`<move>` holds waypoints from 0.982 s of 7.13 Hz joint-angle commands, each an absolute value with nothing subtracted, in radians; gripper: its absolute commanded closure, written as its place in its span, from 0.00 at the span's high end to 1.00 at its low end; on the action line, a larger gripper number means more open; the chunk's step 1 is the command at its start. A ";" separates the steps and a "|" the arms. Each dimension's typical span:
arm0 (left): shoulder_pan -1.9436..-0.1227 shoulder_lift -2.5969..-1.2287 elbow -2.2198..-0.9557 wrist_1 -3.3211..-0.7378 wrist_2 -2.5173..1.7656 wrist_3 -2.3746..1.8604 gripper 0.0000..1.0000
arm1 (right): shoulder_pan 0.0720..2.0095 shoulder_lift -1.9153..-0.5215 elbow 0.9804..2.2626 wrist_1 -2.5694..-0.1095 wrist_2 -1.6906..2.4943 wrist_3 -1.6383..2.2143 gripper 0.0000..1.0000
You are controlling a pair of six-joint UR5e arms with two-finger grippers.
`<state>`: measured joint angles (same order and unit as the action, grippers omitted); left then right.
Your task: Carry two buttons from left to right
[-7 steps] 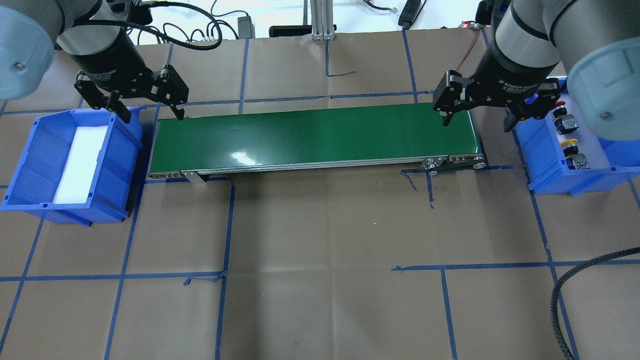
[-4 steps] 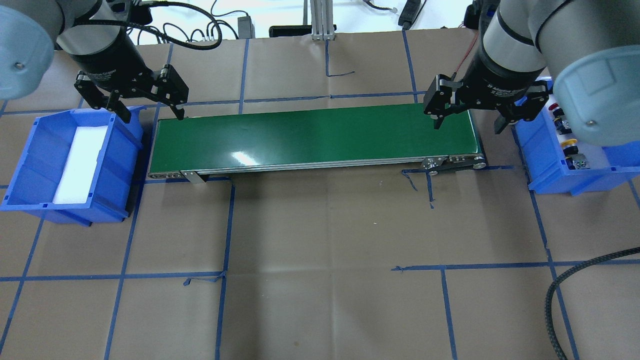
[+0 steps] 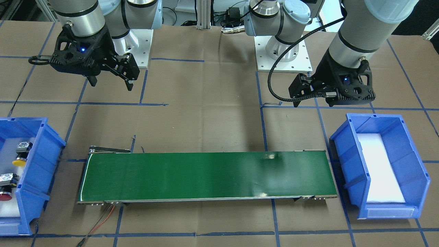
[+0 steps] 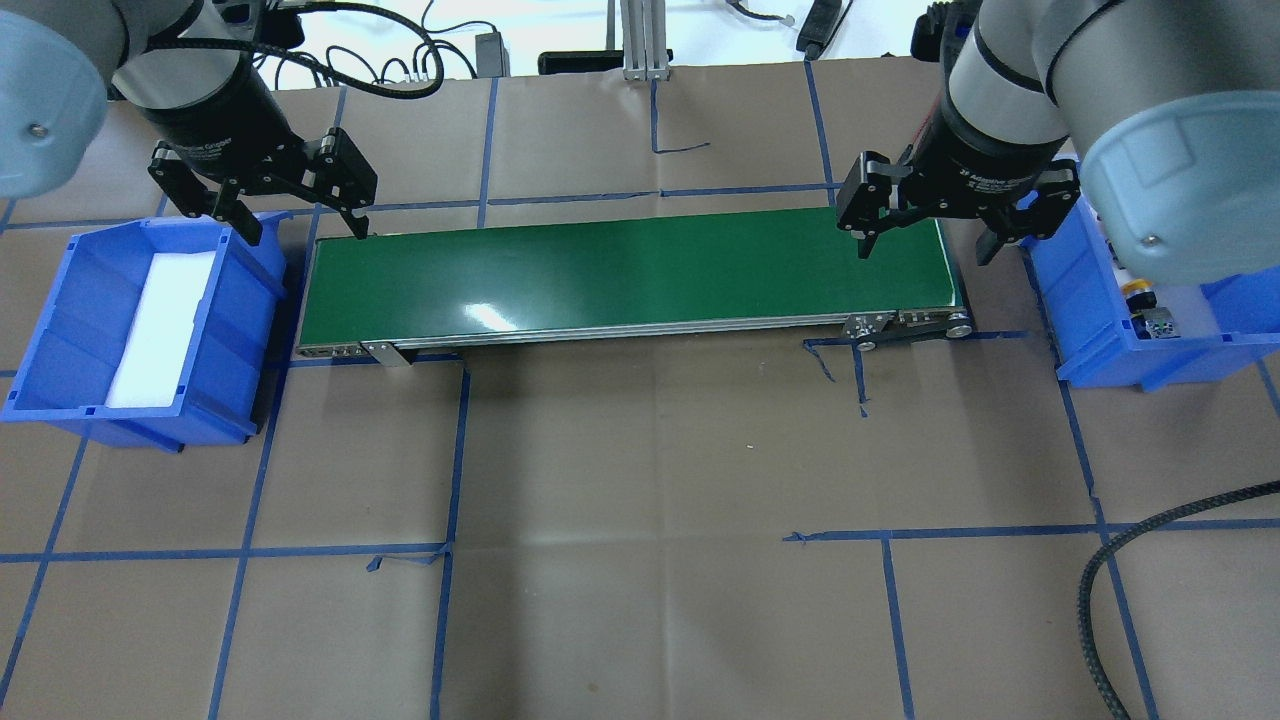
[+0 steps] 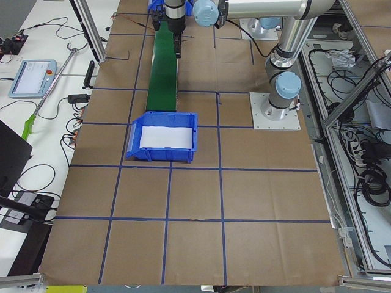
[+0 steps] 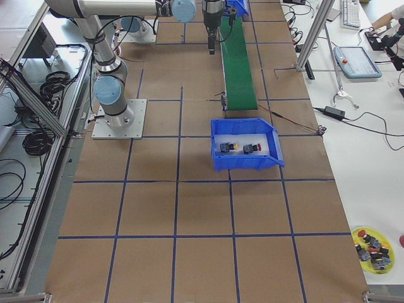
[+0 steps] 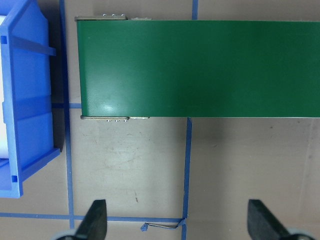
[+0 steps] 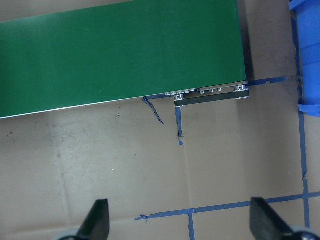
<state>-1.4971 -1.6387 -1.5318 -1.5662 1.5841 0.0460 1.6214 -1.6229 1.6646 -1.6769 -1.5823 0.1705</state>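
2 small black-bodied push-buttons, the yellow-capped button (image 3: 21,154) and the red-capped button (image 3: 6,188), lie in the blue plastic bin (image 3: 48,161) on the robot's right, off the end of the long green conveyor belt (image 3: 205,175). Beyond, the left gripper (image 4: 305,232) and right gripper (image 4: 923,250) hang empty, fingers apart. The transport looks complete; next comes only retreat.

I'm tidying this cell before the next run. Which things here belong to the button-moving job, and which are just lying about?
Job in hand: yellow button, red button, blue bin holding them, other blue bin, green belt, left gripper and right gripper, both open.

Lying about: yellow dish of spare parts, screen pad on the side bench, black cable.
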 commanded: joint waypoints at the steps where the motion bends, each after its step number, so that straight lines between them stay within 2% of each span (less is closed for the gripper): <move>1: -1.497 -1.637 -1.532 -1.566 1.585 0.046 1.00 | 1.621 -1.608 1.657 -1.706 -1.582 0.167 1.00; 7: -1.497 -1.637 -1.532 -1.566 1.583 0.046 1.00 | 1.615 -1.591 1.657 -1.706 -1.583 0.167 1.00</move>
<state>-1.4972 -1.6378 -1.5324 -1.5662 1.5833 0.0460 1.6162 -1.5909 1.6553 -1.7058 -1.5842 0.1667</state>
